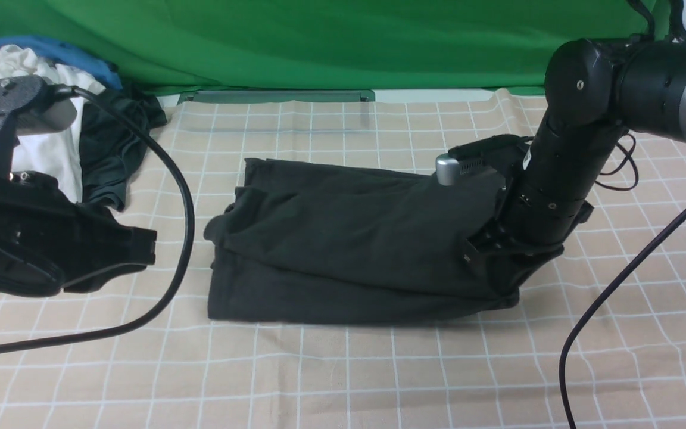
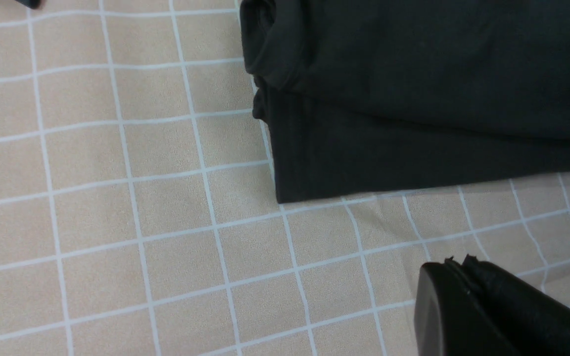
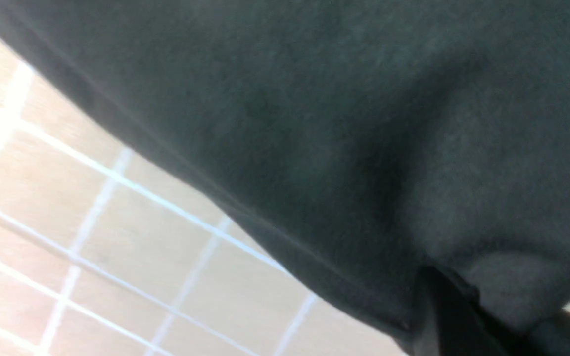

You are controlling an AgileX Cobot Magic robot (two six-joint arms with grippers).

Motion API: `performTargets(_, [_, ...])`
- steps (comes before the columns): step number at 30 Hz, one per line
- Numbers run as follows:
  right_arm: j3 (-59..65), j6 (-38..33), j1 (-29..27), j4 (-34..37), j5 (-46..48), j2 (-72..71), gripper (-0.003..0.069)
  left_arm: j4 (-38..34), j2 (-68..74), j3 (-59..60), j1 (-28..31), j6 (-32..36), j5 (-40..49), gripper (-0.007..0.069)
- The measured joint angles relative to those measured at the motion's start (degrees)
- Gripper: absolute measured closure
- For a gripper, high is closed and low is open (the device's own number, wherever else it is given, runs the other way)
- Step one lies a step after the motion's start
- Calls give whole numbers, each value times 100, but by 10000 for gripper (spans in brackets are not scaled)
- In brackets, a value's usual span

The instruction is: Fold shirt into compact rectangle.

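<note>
Right end effector [image 1: 489, 253] of mine grips the folded charcoal-black cotton shirt's [image 1: 343, 238] right edge on the beige checked tabletop [image 1: 343, 369]; left end effector [image 2: 455, 269] closed, empty; heaped garments [image 1: 90, 137] far-left.

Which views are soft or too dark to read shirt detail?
Front view: sharp and evenly lit, but the shirt reads as near-uniform black. Left wrist view: sharp, folds and grid cloth crisp. Right wrist view: blurred, too close; fabric fills it and the grid lines smear.
</note>
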Motion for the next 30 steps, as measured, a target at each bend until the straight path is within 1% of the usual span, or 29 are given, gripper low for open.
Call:
performTargets(1, [0, 56, 0, -78, 15, 0, 540, -6, 0, 0, 0, 0, 5, 606])
performTargets(3, [0, 304, 0, -344, 60, 0, 482, -42, 0, 0, 0, 0, 22, 606])
performTargets(4, [0, 388, 0, -480, 130, 0, 424, -73, 0, 0, 0, 0, 22, 606])
performTargets(5, [0, 399, 0, -555, 218, 0, 381, -112, 0, 0, 0, 0, 22, 606])
performTargets(6, [0, 341, 0, -635, 314, -4, 319, -118, 0, 0, 0, -2, 22, 606])
performTargets(7, [0, 274, 0, -664, 372, -20, 285, -133, 0, 0, 0, -2, 22, 606])
performTargets(9, [5, 148, 0, -708, 430, -117, 252, -147, -3, 0, 0, -2, 32, 606])
performTargets(10, [11, 128, 0, -714, 435, -198, 258, -156, -10, 0, 0, -2, 40, 606])
performTargets(12, [11, 128, 0, -720, 436, -636, 353, -174, -84, 2, 0, -2, 46, 606])
performTargets(13, [11, 128, 0, -720, 427, -636, 353, -174, -97, 2, 0, -2, 46, 606])
performTargets(14, [11, 128, 0, -733, 370, -1096, 453, -194, -219, 2, 0, -2, 40, 606])
performTargets(15, [11, 128, 0, -740, 271, -1441, 518, -195, -344, 2, 0, -7, 2, 606])
performTargets(16, [11, 133, 0, -740, 187, -1823, 568, -201, -412, 2, 0, -7, -41, 606])
performTargets(18, [11, 133, 0, -771, -109, -2670, 615, -201, -670, 2, 0, -7, -168, 606])
performTargets(22, [11, 133, 0, -822, -750, -4287, 620, -214, -1198, 2, 0, -7, -385, 606])
performTargets(23, [11, 133, 0, -822, -807, -4366, 620, -214, -1222, 2, 0, -7, -393, 606])
performTargets(25, [108, 133, 0, -828, -1221, -5393, 620, -185, -1523, 2, 0, -7, -517, 606])
performTargets(27, [256, 133, 0, -834, -1493, -6033, 620, -143, -1683, 2, 0, -7, -579, 606])
performTargets(30, [835, 128, 0, -946, -2200, -7384, 621, -135, -1917, 2, 0, -7, -735, 606])
